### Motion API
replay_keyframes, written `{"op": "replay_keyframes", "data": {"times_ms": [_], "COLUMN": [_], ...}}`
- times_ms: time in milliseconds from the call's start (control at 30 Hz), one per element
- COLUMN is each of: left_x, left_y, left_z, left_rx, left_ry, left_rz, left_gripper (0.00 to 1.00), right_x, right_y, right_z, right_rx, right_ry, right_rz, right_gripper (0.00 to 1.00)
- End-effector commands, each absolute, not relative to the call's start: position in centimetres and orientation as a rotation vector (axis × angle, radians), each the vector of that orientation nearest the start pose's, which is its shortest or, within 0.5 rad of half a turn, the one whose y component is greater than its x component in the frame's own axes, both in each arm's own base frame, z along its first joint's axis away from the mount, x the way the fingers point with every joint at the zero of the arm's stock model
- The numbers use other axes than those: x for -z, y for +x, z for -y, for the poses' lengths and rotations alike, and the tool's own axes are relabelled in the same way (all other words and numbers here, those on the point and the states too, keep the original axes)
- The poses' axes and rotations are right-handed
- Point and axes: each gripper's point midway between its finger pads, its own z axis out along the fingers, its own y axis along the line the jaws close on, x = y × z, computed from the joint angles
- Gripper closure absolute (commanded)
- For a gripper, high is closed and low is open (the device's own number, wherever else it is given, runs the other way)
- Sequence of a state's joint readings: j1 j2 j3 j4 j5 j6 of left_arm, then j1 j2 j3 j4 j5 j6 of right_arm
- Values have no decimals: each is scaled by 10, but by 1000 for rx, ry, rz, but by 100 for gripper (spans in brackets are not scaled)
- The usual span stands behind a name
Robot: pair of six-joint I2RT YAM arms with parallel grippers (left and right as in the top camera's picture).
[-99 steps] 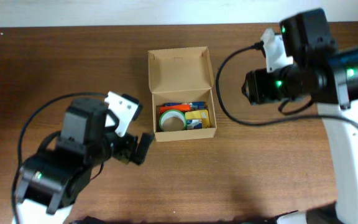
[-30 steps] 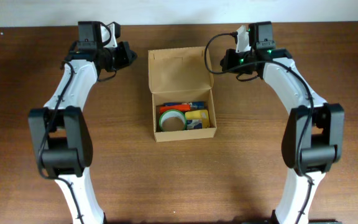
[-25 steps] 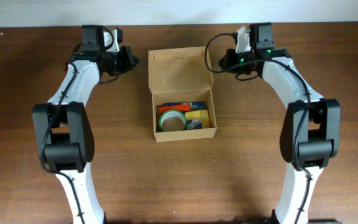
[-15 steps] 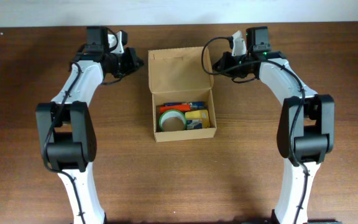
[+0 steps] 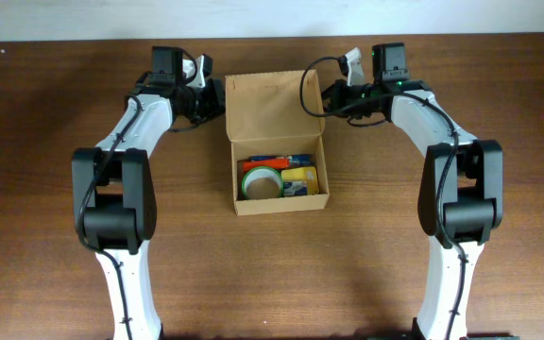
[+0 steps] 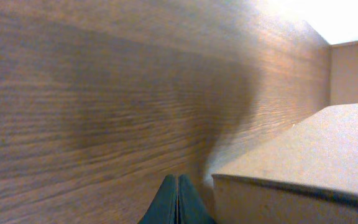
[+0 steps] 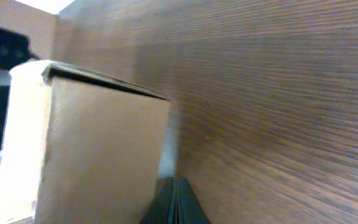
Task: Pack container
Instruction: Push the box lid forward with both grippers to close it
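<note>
The container (image 5: 274, 111), a tan cardboard box, sits mid-table with its flap lid lying open toward the far edge. Inside lie a green tape roll (image 5: 262, 181), a yellow pad (image 5: 300, 175) and orange and blue items. My left gripper (image 5: 217, 99) is shut and empty, its tips against the lid's left edge; in the left wrist view the lid (image 6: 303, 162) rises just right of the shut gripper (image 6: 178, 202). My right gripper (image 5: 327, 97) is shut and empty at the lid's right edge; the lid (image 7: 98, 149) fills the left of the right wrist view beside the shut gripper (image 7: 175, 202).
Both arms reach from the near edge up the table's two sides. Brown wooden table (image 5: 395, 246) surrounds the box. A pale wall strip runs along the far edge.
Both grippers have moved inward along the far side until they flank the open lid. The box and its contents have stayed put.
</note>
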State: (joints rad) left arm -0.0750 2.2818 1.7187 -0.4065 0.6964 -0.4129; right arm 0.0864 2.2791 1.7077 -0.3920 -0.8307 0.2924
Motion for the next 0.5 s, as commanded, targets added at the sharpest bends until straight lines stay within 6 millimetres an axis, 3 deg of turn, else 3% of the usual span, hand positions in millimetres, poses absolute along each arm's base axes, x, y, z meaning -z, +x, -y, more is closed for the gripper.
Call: {"op": "replay_keyframes", "data": {"times_ms": [0, 233, 467], "left_x": [-84, -118, -165], "left_y": [545, 548, 546], "left_z": [158, 168, 168], "left_rx": [1163, 1247, 1200], "left_ry": [-100, 13, 125], "left_rz": [-2473, -2391, -2298], "left_gripper": [98, 98, 98], "right_x": [-90, -120, -166], "right_y": [521, 518, 523], "right_z": [-184, -194, -195], "right_rx": [-1350, -1465, -1432], "right_ry": [-145, -254, -320], "right_rz": [-2411, -2316, -2228], "right_gripper": [96, 96, 96]}}
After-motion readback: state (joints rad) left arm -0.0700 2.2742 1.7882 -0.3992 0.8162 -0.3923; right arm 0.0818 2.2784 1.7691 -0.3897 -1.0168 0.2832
